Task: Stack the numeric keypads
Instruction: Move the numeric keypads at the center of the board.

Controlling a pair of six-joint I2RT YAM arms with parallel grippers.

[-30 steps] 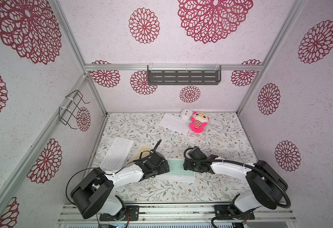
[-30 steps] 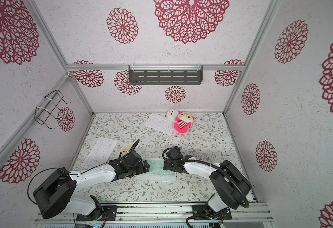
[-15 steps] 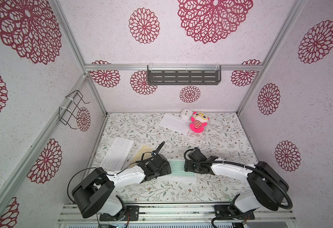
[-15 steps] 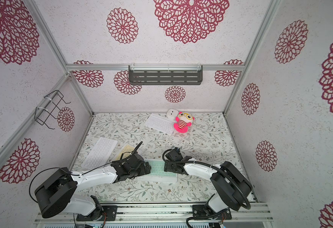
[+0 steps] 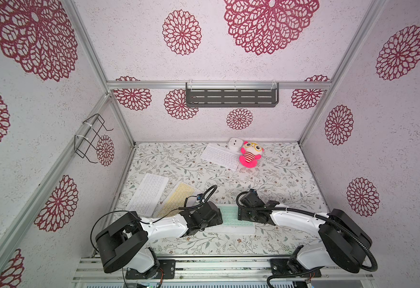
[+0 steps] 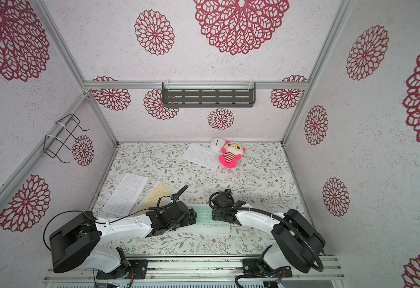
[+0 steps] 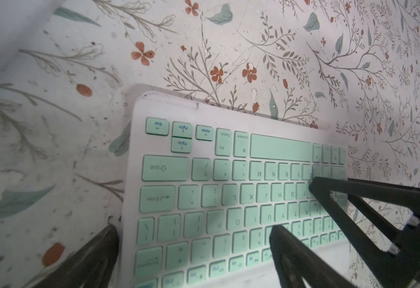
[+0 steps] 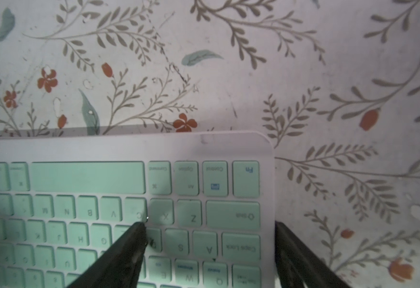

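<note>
A mint-green keypad (image 5: 229, 215) (image 6: 204, 215) lies at the front centre. My left gripper (image 5: 218, 216) (image 7: 194, 233) is open at its left end, with one finger (image 7: 286, 246) over the keys and the other beside the edge. My right gripper (image 5: 240, 215) (image 8: 209, 230) is open at the right end, with one finger (image 8: 129, 244) above the keys and the other past the frame. A pale-yellow keypad (image 5: 176, 200), a white keypad (image 5: 148, 197) and a far white keypad (image 5: 220, 155) lie apart.
A pink plush toy (image 5: 250, 154) and a small white cube (image 5: 234, 144) sit against the far keypad at the back wall. A wire rack (image 5: 90, 137) hangs on the left wall and a grey shelf (image 5: 231, 97) on the back wall.
My left arm has shifted toward the front, uncovering more of the pale-yellow keypad. The right arm and the mint-green keypad have shifted to the right and toward the front.
</note>
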